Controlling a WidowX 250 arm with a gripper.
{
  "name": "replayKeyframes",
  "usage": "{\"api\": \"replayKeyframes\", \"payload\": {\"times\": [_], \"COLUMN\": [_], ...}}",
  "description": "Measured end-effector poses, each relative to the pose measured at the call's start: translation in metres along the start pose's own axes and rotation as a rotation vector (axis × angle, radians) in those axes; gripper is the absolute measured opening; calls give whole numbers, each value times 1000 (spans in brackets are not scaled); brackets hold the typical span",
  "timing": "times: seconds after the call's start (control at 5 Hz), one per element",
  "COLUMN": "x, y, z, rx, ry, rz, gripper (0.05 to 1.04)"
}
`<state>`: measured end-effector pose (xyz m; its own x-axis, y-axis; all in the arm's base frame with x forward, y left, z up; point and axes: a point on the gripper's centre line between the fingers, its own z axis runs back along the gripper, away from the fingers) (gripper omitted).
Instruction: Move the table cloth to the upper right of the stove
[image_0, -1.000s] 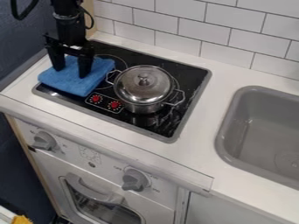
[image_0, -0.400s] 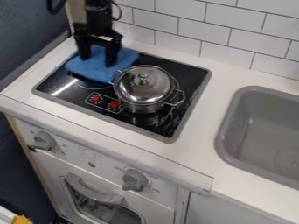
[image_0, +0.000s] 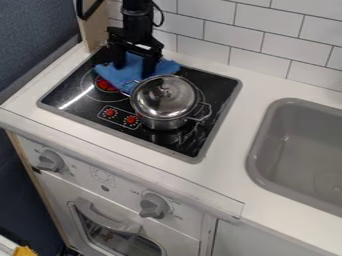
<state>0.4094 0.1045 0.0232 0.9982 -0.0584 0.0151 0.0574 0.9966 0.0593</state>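
Seeing gripper (image_0: 133, 71) wide, with cloth (image_0: 117, 76) bunched under and between the fingers; no firm pinch to be seen. Cloth now at upper left to middle of stove (image_0: 220, 86), beside the near-left handle (image_0: 129, 90) of the pot (image_0: 163, 102); can't tell if touching. Still short of upper right, judging by layout. Main risk: snagging that handle or shoving the pot if swept straight across. Also slipping out or folding over, given so loose a hold. Suggest hugging the back edge, but watch for bumping the tiles (image_0: 260, 55).
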Motion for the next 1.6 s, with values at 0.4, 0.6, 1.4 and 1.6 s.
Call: {"api": "replayKeyframes", "payload": {"times": [0.4,0.6,1.4,1.6], "x": [8,9,11,11], "y": [-54,-73,-135,-134], "z": [1,1,9,11], "rx": [-26,-55,-98,-111], "ry": [-9,-2,9,17], "rz": [-117,-152,-289,-270], "gripper": [999,999,1000,999]}}
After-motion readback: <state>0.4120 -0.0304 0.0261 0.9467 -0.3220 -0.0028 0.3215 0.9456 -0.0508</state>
